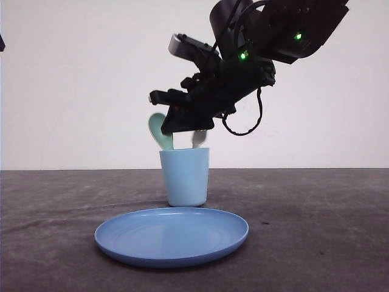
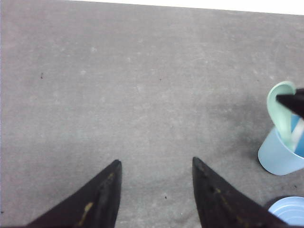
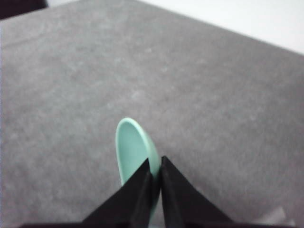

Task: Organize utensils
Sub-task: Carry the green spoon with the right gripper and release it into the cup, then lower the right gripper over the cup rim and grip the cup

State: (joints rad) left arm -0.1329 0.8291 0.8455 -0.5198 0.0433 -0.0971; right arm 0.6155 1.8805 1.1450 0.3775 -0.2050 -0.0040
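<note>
While the right pincer (image 1: 182, 125) hangs closed above the cup (image 1: 184, 177) holding spoon (image 1: 160, 131) and fork (image 1: 199, 139), the left pincer (image 2: 156, 190) gapes

One spoon (image 1: 159, 131), probably one fork (image 1: 199, 139), one cup (image 1: 184, 176), one plate (image 1: 171, 236)

The right arm comes in from the top right and leans down toward the middle. It is black, with two small green lights on it and a looping black wire under the wrist. The right hand (image 1: 185, 125) points down and to the left. In the right wrist view its two fingers (image 3: 137, 192) are almost pressed together, with just a thin slit between them.

The left hand (image 2: 156, 164) hangs up in the air. Its two dark fingers (image 2: 102, 194) are spread wide apart.
</note>
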